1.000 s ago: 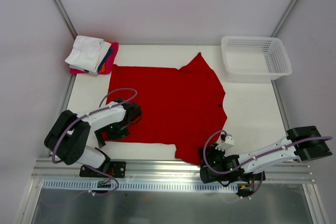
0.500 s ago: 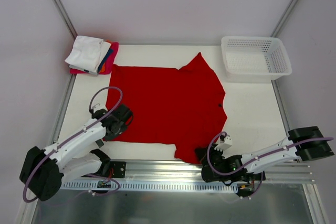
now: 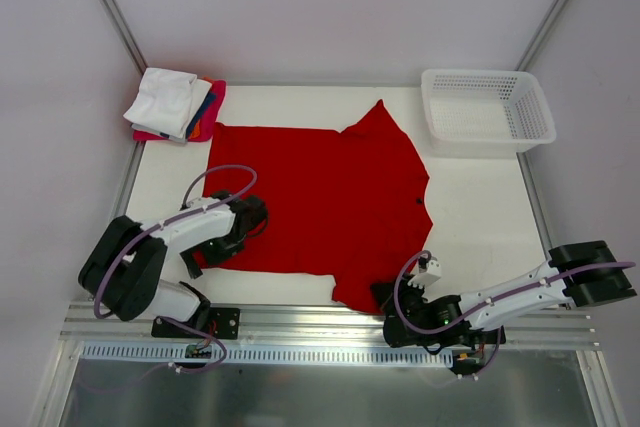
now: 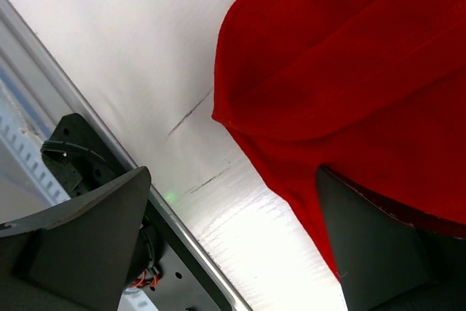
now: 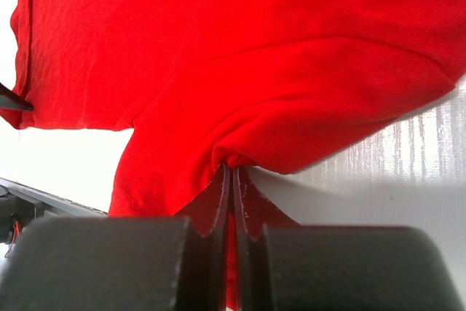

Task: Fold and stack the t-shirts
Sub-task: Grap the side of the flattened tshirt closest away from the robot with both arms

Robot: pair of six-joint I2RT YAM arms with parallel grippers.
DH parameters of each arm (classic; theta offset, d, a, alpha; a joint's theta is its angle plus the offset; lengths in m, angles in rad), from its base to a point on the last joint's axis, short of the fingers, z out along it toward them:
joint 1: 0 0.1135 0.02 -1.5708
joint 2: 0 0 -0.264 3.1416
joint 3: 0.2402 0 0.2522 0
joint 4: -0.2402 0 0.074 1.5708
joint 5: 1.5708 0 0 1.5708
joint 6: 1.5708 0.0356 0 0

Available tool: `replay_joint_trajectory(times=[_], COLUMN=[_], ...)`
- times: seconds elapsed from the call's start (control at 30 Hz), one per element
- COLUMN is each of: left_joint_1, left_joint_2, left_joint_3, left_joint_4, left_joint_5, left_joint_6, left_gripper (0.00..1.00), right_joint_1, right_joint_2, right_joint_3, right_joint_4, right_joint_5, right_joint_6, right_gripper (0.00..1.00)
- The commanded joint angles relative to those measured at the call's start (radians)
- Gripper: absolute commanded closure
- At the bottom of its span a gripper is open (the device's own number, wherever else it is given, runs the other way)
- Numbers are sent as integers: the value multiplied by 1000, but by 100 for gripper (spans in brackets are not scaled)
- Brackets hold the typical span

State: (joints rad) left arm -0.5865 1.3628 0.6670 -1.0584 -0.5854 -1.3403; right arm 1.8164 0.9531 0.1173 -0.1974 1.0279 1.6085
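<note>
Two grips needed for fold: right claw (image 5: 231,180) pinches red t-shirt (image 3: 320,197) hem; left claw (image 4: 233,245) gapes wide, straddling corner, empty.

Black-jointed white arms (image 3: 190,222) carry looping purple cables (image 3: 220,169).

One red t-shirt (image 3: 320,202) spread, folded shirts (image 3: 175,105) stacked.
The former is laid flat at centre; the white-topped stack is set at 10 o'clock.

On table (image 3: 480,217), red t-shirt (image 3: 320,197) spread flat; folded stack (image 3: 168,100) far-left corner; basket (image 3: 470,139) far-right.
</note>
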Motion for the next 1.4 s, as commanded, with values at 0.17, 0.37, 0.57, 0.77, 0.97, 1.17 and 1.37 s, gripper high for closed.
replay_joint_trajectory(times=[0.17, 0.37, 0.57, 0.77, 0.97, 1.17, 1.37], left_joint_1=[47, 48, 47, 48, 56, 109, 301], left_joint_2=[121, 105, 85, 78, 3, -192, -330], left_joint_3=[98, 120, 92, 76, 0, -76, -188], left_joint_4=[-66, -66, -64, -61, -60, 4, 213], left_joint_5=[-37, -47, -57, -44, -8, -1, 125], left_joint_6=[-59, -69, -89, -85, -89, -54, 111], left_gripper=[1, 7, 64, 74, 46, 23, 21], right_joint_1=[0, 0, 0, -2, 0, -2, -2], right_joint_2=[15, 24, 33, 55, 72, 93, 70], right_joint_3=[-65, -67, -62, -41, -28, -18, -30], right_joint_4=[-109, -109, -128, -151, -155, -157, -158], right_joint_5=[-135, -135, -143, -147, -146, -138, -147], right_joint_6=[8, 7, 24, 36, 44, 44, 34], right_gripper=[99, 100, 100, 100, 100, 100, 100])
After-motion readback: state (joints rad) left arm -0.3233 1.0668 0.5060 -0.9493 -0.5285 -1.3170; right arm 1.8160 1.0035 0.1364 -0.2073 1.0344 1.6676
